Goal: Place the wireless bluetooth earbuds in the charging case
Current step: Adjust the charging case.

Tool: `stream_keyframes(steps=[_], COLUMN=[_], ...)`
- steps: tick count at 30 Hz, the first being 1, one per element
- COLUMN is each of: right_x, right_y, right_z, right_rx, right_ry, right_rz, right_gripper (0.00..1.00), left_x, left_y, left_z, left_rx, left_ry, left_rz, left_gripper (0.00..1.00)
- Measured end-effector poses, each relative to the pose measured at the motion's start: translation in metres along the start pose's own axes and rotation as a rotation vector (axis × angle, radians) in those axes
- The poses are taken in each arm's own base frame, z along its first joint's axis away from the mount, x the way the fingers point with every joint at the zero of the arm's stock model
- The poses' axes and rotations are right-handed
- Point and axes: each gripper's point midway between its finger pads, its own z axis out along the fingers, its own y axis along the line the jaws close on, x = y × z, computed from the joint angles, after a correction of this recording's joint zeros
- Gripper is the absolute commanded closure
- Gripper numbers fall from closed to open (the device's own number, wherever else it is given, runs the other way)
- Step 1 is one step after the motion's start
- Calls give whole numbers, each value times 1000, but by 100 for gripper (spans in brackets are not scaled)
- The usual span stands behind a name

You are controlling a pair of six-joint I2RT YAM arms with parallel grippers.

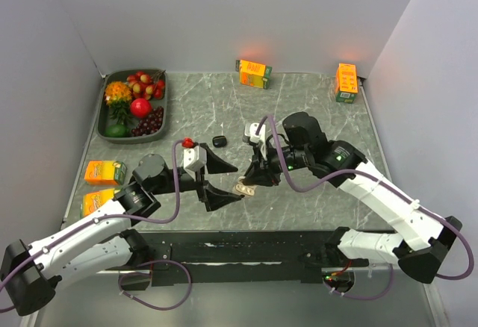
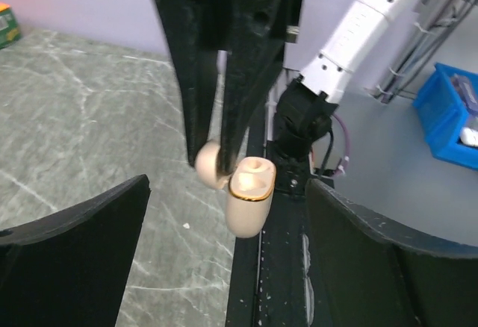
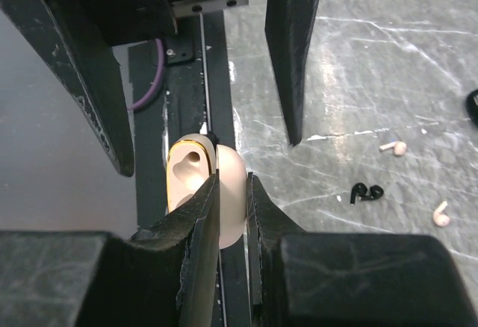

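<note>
My right gripper (image 3: 233, 192) is shut on the lid of an open beige charging case (image 3: 190, 181) with a gold rim, and holds it above the table's near edge. In the top view the case (image 1: 245, 190) hangs between the open fingers of my left gripper (image 1: 237, 183). The left wrist view shows the case body (image 2: 250, 196) with empty sockets, left fingers (image 2: 75, 245) wide apart on either side. Two whitish earbuds (image 3: 393, 147) (image 3: 442, 215) and a black one (image 3: 366, 191) lie loose on the table, right of the case. They are hidden in the top view.
A grey tray (image 1: 104, 122) of fruit stands at the back left. Orange juice cartons sit at the back (image 1: 254, 73), back right (image 1: 346, 82) and left (image 1: 104, 172). A small black case (image 1: 219, 141) lies mid-table. A blue bin (image 2: 448, 118) is off the table.
</note>
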Motion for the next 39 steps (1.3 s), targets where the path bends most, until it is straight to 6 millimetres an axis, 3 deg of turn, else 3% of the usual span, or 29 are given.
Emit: stream_keyframes(steps=[10,14,21,31,39], right_x=[-6,-9,-14,-12,-15], right_y=[8,9,11,11,11], right_z=[7,8,10,17,18], right_rx=[-78,-95,-114,-127,-125], right_ry=[-6,-11,-16,2,0], right_rz=[27,29,28,36,29], right_gripper=[100,100,100,100,100], left_x=[12,17,19,23,26], left_y=[-12,-13,-13,-18,-19], left_z=[-1,-4,-4,-5,-6], left_rx=[79,77,86,114,120], left_ry=[32,43,50,68,79], left_rz=[-3,-7,3,-4,-12], left_gripper=[14,26,35,60,49])
